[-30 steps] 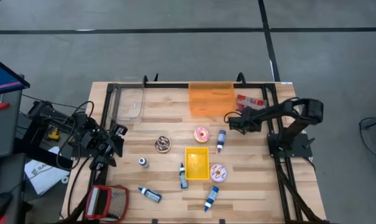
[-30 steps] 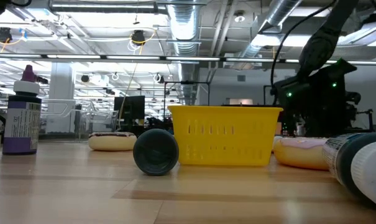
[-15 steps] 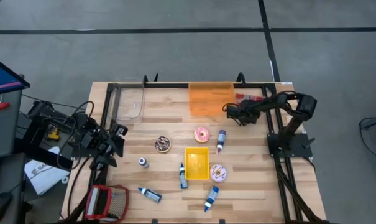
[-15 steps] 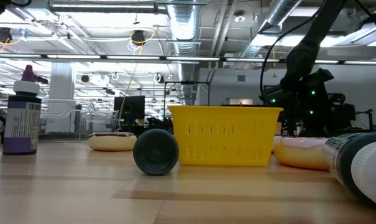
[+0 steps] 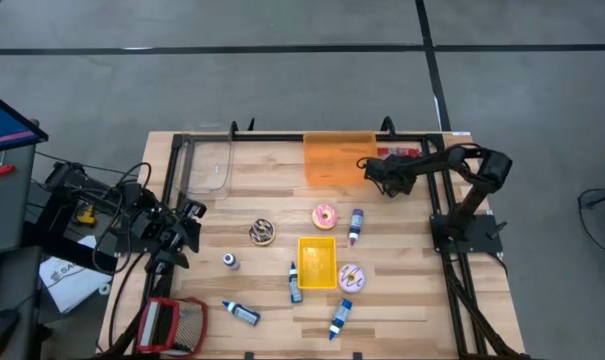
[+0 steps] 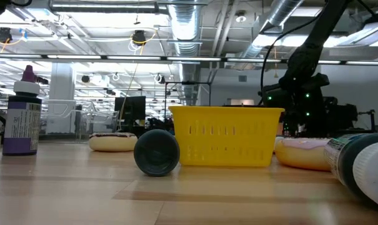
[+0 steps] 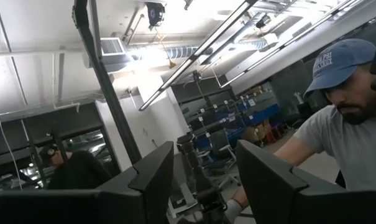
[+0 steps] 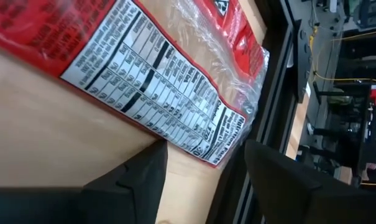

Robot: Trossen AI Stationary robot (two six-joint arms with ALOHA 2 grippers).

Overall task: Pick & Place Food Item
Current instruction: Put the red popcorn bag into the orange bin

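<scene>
A red food packet (image 8: 144, 68) with a white nutrition label lies flat on the table by the far right corner, next to the black frame rail; in the high view a bit of it (image 5: 410, 152) shows past the arm. My right gripper (image 8: 206, 186) (image 5: 380, 166) hangs low at the packet's near end, open, one finger on either side of the packet's corner (image 8: 220, 155); I cannot tell whether it touches. My left gripper (image 7: 206, 180) (image 5: 189, 212) waits at the table's left edge, tipped upward, open and holding nothing.
An orange bin (image 5: 339, 158) stands just left of the right gripper. Mid-table are a yellow basket (image 5: 317, 262), a pink donut (image 5: 325, 215), a chocolate donut (image 5: 262, 232), a sprinkled donut (image 5: 351, 277) and several small bottles. A clear container (image 5: 210, 165) sits far left.
My right gripper has shifted a little toward the table's far edge, at the red packet. The packet has shifted toward that edge too.
</scene>
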